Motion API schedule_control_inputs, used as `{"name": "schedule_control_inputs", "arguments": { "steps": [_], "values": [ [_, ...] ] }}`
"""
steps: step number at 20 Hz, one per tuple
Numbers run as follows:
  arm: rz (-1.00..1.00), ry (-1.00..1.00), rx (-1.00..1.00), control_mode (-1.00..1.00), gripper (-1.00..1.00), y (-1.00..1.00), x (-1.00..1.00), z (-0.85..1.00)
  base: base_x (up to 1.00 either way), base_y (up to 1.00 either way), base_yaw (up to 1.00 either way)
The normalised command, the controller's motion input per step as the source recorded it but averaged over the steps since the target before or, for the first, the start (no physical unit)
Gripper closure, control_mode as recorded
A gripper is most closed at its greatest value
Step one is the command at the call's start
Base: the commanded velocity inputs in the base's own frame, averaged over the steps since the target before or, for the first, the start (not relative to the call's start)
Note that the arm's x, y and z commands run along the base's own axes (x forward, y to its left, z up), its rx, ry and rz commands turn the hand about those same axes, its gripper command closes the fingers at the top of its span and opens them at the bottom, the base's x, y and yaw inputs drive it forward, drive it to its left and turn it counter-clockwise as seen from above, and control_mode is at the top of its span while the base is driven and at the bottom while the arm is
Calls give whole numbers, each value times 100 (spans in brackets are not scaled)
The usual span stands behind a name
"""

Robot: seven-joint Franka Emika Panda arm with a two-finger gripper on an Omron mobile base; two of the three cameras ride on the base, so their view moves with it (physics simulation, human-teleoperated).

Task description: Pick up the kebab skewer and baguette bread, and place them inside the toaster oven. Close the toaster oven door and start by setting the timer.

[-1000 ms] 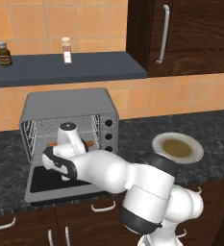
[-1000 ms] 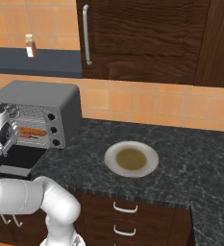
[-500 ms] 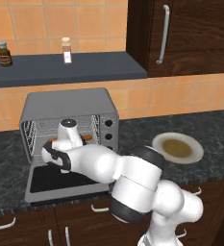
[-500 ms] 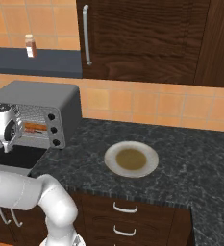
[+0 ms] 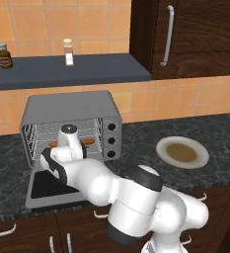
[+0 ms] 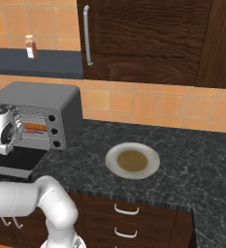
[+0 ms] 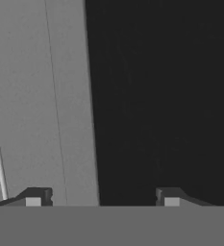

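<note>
Down at the bottom of the hand view, the gripper (image 7: 102,197) has its two fingertips (image 7: 33,198) spread apart with nothing between them, close over the toaster oven door (image 7: 156,96), whose dark glass fills the right side and grey frame the left. In the left base view the hand sits left of centre, over the door (image 5: 50,190) lying open and flat. Behind it stands the toaster oven (image 5: 72,126), and on its rack an orange-brown piece, the baguette bread (image 5: 88,142), peeks past the wrist; the kebab skewer cannot be made out. A plate (image 5: 182,152) rests at centre right.
</note>
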Motion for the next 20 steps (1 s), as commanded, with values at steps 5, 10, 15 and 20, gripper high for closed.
{"name": "schedule_control_inputs", "arguments": {
  "steps": [5, 10, 15, 20],
  "values": [
    [5, -2, 0, -100, -100, 0, -88, 1, 0, 0, 0],
    [13, 0, 0, -100, -100, 0, -98, 10, 0, 0, 0],
    [44, 0, 0, -100, -100, 0, -94, 0, 0, 0, 0],
    [78, 0, -1, -100, -100, 0, -81, 0, 0, 0, 0]
  ]
}}
